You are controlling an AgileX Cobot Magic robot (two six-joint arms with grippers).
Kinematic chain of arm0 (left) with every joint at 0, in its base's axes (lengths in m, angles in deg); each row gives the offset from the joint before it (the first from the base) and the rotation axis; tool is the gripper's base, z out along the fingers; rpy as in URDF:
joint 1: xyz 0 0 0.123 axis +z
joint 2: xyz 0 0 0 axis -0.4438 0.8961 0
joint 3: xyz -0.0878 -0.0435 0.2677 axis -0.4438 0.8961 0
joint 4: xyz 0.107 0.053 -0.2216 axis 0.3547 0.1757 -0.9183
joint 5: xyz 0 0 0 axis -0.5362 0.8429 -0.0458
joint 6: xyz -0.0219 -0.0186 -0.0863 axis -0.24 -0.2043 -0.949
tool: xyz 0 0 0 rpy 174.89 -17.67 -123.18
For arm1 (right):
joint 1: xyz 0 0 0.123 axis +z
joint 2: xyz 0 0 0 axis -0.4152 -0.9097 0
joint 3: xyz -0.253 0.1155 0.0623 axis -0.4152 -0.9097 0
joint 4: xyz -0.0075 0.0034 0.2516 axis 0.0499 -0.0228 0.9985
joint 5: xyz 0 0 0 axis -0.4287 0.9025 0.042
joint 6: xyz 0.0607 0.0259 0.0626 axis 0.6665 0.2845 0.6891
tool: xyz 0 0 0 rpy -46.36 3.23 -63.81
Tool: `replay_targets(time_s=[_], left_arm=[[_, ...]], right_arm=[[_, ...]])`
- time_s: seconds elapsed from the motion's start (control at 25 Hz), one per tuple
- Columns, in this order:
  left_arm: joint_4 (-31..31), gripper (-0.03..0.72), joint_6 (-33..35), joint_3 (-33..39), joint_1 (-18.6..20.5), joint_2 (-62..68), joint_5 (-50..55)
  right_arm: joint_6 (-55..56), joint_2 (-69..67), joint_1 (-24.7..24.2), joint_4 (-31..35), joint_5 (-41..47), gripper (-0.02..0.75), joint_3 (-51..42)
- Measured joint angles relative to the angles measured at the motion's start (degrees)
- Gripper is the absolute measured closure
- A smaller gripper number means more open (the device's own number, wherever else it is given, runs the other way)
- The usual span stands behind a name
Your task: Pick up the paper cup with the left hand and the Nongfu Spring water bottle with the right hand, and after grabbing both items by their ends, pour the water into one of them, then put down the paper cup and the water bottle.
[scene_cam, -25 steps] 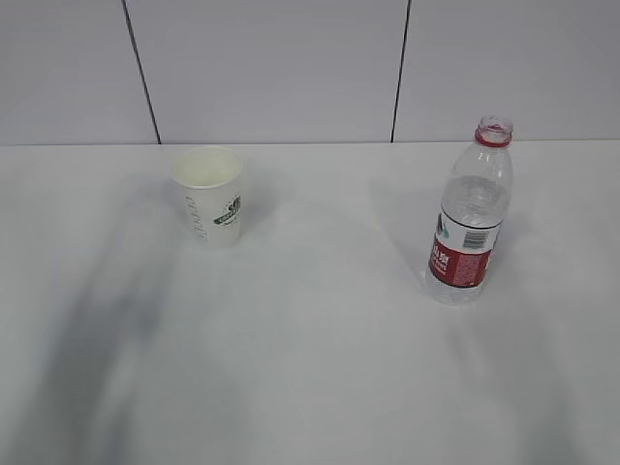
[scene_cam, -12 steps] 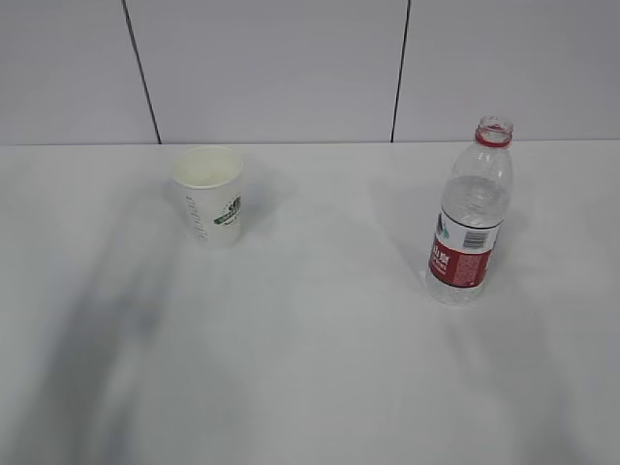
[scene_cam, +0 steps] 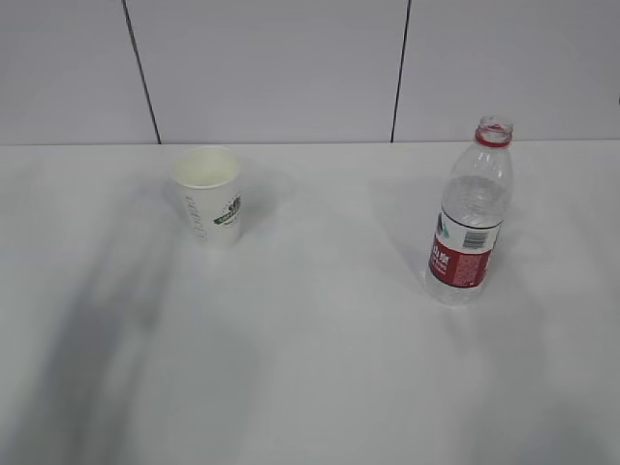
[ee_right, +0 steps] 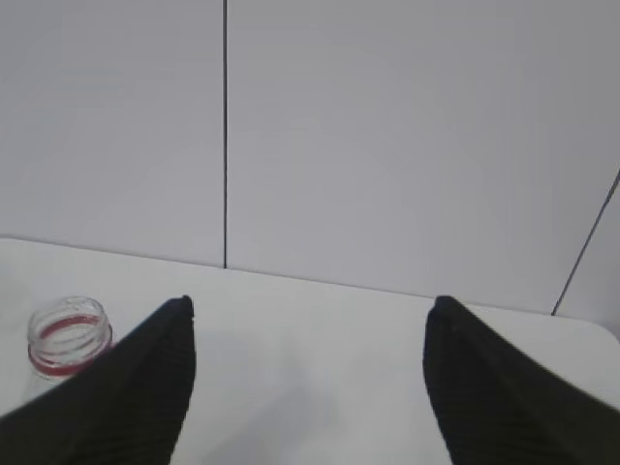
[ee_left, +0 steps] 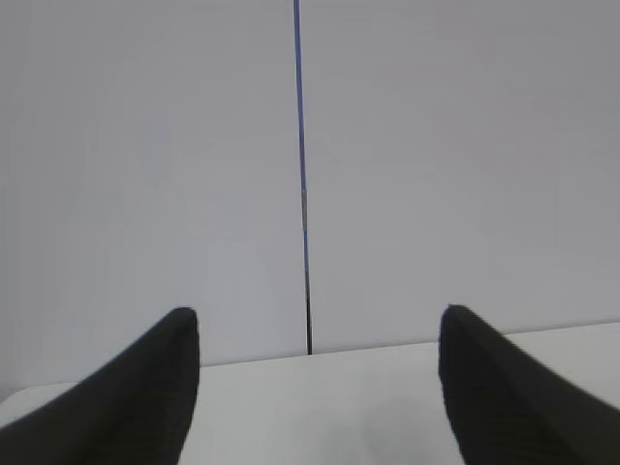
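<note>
The paper cup (scene_cam: 209,195) stands upright on the white table (scene_cam: 320,339), left of the middle, with green lettering on its side. The Nongfu Spring water bottle (scene_cam: 469,215) stands upright to the right, uncapped, red label low on its body. Neither arm shows in the exterior view; only their shadows lie on the table. In the left wrist view my left gripper (ee_left: 317,320) is open with nothing between its fingers, and the cup is out of that view. My right gripper (ee_right: 310,308) is open and empty too; the bottle's open neck (ee_right: 68,334) shows left of its left finger.
A grey panelled wall (scene_cam: 291,68) with dark vertical seams runs along the table's far edge. Nothing else stands on the table besides the cup and bottle.
Cup and bottle have not moved. The arm shadows on the table have shifted slightly.
</note>
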Motion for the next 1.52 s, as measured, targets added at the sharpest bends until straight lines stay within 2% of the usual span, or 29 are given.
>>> replay_targets(time_s=[0.2,0.76,1.28,1.52], left_arm=[[-0.34,0.12,0.0,0.0,0.0,2.48,-0.32],[-2.64,0.12,0.0,1.59,0.0,13.03,-1.14],[-2.76,0.12,0.0,14.37,0.0,22.27,-20.75],[-0.81,0.12,0.0,17.38,0.0,24.95,-25.2]], right_arm=[[0.0,-4.06,0.0,0.0,-1.72,0.184,-0.27],[0.0,-5.64,0.0,-0.23,-9.94,0.184,-9.31],[0.0,-13.24,0.0,-0.63,-20.51,0.184,-13.12],[1.43,-18.68,0.0,-4.59,-22.31,0.184,-13.12]])
